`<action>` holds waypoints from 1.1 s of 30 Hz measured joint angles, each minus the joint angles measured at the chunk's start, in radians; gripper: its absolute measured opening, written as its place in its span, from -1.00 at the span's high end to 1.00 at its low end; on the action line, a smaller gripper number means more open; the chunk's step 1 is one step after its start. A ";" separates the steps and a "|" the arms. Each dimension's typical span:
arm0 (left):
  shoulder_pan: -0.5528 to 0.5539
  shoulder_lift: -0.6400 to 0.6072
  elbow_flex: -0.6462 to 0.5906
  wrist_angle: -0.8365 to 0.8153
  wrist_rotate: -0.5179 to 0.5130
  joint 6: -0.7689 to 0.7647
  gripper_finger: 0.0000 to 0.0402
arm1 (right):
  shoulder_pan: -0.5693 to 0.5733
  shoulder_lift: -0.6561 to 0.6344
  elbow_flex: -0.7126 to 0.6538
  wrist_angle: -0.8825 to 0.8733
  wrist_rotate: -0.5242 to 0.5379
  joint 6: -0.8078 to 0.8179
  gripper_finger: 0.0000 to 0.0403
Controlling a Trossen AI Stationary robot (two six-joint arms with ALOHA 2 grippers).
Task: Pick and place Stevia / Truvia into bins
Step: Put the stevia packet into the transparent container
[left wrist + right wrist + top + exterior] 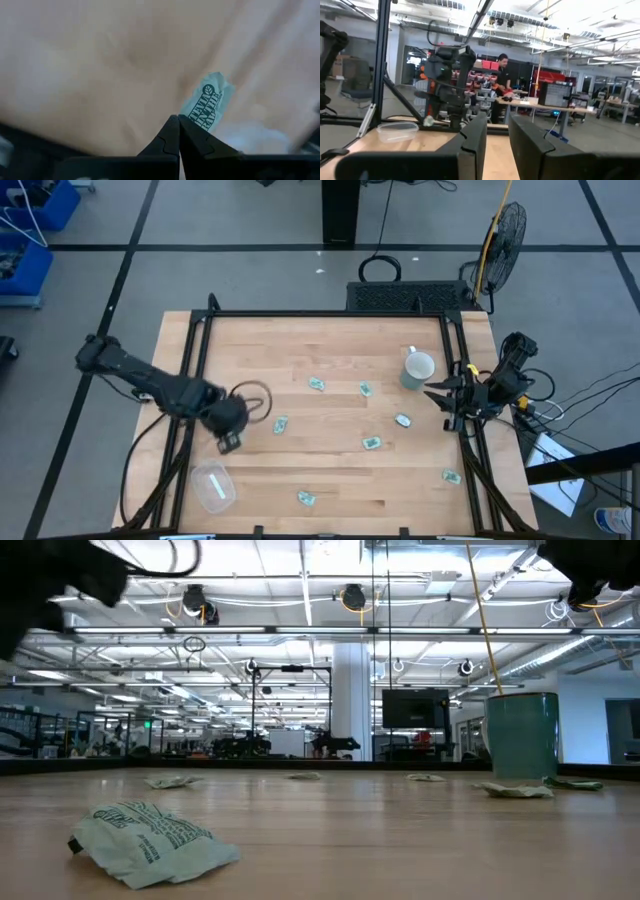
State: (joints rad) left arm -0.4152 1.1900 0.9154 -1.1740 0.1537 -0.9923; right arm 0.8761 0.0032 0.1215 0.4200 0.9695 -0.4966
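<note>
My left gripper [229, 443] is above the table's near left part, shut on a pale green and white sachet [207, 102], just on the far side of the clear round tub [213, 485]. The tub stands on the table near the left front corner and seems empty. Several more sachets lie flat on the wood, among them three [281, 424] [317, 384] [372, 442]. One lies close to the low camera [150, 840]. My right gripper [442, 402] is open and empty at the table's right edge, beside the mug [418, 368]. My left gripper pinches one end of the sachet [194, 119] between its two shut fingertips. The rest of the sachet sticks out beyond the tips, printed side showing. The sachet is clear of the table, which shows blurred behind it.
A grey-green mug [522, 735] stands at the far right. Dark frame rails [195, 370] run along the table's left and right sides. A cable loop [255, 395] lies by my left arm. The table's middle [330, 460] is bare wood between the scattered sachets. A person [502, 75] stands in the room beyond.
</note>
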 joint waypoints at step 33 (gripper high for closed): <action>-0.341 0.056 -0.349 0.532 0.015 -0.469 0.81 | 0.000 0.000 0.000 0.250 -0.001 -0.508 0.64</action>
State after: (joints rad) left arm -0.7559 1.2461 0.5667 -0.6421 0.1684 -1.4616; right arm 0.8761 0.0032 0.1215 0.6695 0.9689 -1.0046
